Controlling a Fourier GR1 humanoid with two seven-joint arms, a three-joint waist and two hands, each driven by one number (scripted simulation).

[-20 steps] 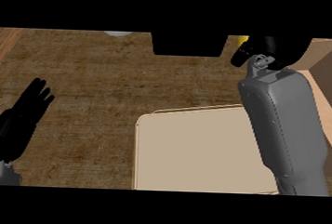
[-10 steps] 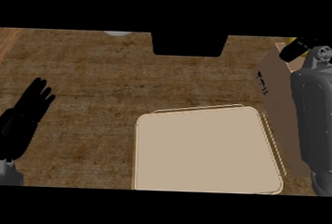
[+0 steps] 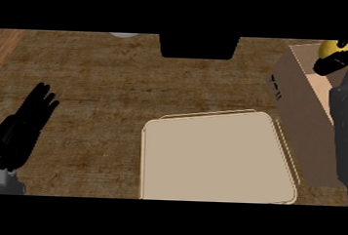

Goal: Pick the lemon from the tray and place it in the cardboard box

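Note:
The yellow lemon shows at the top right, held in my right hand, whose black fingers curl round it above the open cardboard box. The grey right forearm runs down the right edge and hides part of the box. A beige tray lies bare in the lower middle of the counter. My left hand rests open at the left edge, fingers pointing up.
A black block sits at the top centre and a small pale object peeks in at the top edge. Brown counter stretches between the left hand and the tray. A lighter wooden strip runs along the upper left.
My right hand has carried the lemon rightward from beside the black block to over the cardboard box. The forearm has swung off the tray. The left hand has stayed still.

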